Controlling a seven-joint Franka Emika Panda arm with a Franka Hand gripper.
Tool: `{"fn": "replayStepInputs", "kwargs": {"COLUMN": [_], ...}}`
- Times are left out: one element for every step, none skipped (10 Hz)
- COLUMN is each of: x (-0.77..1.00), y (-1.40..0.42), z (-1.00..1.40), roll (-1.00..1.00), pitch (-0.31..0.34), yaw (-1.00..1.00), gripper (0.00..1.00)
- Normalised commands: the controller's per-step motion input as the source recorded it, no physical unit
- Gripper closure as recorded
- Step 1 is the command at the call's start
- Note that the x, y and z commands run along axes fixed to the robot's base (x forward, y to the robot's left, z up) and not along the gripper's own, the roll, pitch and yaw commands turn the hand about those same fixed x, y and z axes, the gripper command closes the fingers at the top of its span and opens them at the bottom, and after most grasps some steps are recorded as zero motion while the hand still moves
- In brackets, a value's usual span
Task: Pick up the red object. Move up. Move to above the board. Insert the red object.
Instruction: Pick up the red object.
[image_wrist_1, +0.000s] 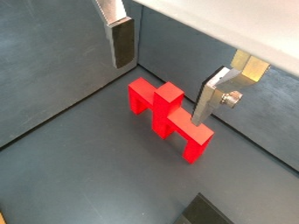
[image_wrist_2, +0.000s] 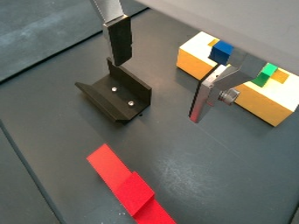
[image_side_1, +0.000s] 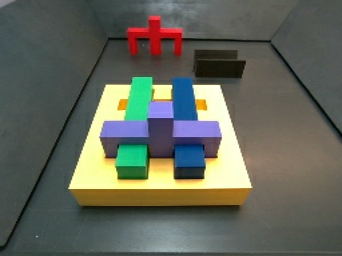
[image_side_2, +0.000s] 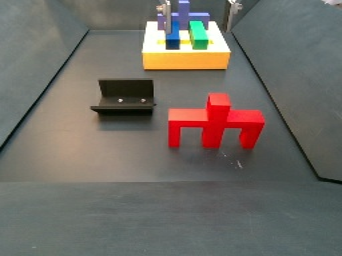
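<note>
The red object (image_wrist_1: 167, 115) stands on the dark floor, legs down and post up, in both side views (image_side_1: 155, 38) (image_side_2: 214, 122). One end of it shows in a wrist view (image_wrist_2: 122, 179). My gripper (image_wrist_1: 160, 87) is open and empty above it, with one finger (image_wrist_1: 119, 44) and the other finger (image_wrist_1: 208, 98) to either side of the piece and apart from it. It is also open in a wrist view (image_wrist_2: 159, 89). The yellow board (image_side_1: 94, 165) bears green, blue and purple blocks. It also shows in a side view (image_side_2: 187, 60) and in a wrist view (image_wrist_2: 193, 59).
The dark fixture (image_side_2: 124, 97) stands on the floor between the red object and the board, also seen in a side view (image_side_1: 221, 65) and in a wrist view (image_wrist_2: 117, 96). Dark walls ring the floor on all sides (image_side_1: 54, 100).
</note>
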Motion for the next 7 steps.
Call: {"fn": "replayStepInputs", "kwargs": {"x": [0.00, 0.00, 0.00, 0.00, -0.17, -0.42, -0.41], "y": [0.33, 0.83, 0.80, 0.72, 0.47, 0.37, 0.15], "z": [-0.25, -0.48, -0.57, -0.67, -0.81, -0.65, -0.35], "roll": [0.03, 0.01, 0.07, 0.12, 0.16, 0.06, 0.00], "pitch": [0.000, 0.010, 0.060, 0.016, 0.000, -0.041, -0.041], "yaw": [0.00, -0.17, -0.17, -0.21, -0.17, -0.20, -0.28], "gripper": [0.00, 0.00, 0.00, 0.00, 0.00, 0.00, 0.00]}}
